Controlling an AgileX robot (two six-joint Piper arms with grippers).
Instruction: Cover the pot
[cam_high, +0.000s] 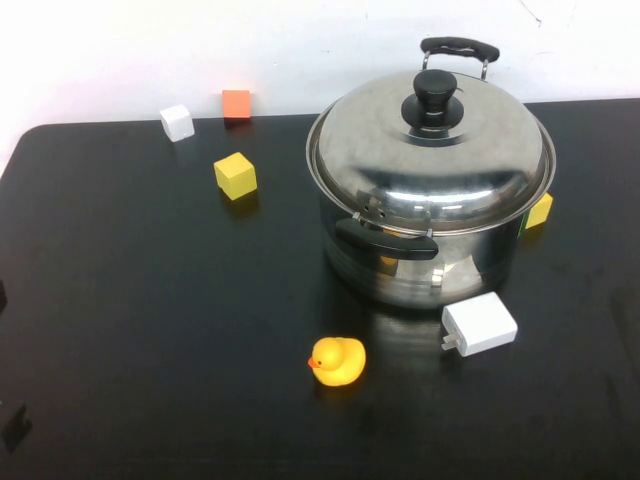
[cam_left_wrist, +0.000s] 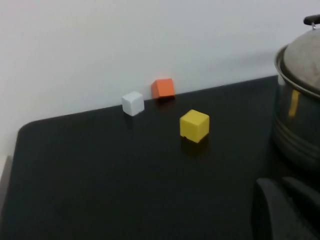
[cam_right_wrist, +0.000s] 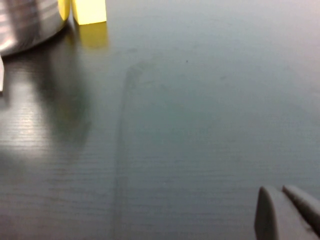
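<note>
The large steel pot stands right of the table's middle, with black side handles. The domed steel lid with a black knob sits on its rim and closes it. The pot's side and lid edge show in the left wrist view, and its base shows in the right wrist view. My left gripper is shut and empty, high over the table, left of the pot. My right gripper is shut and empty, over bare table away from the pot. Only bits of my left arm show in the high view, at its left edge.
A yellow cube, a white cube and an orange cube lie at the back left. Another yellow block is behind the pot's right side. A rubber duck and a white charger lie in front.
</note>
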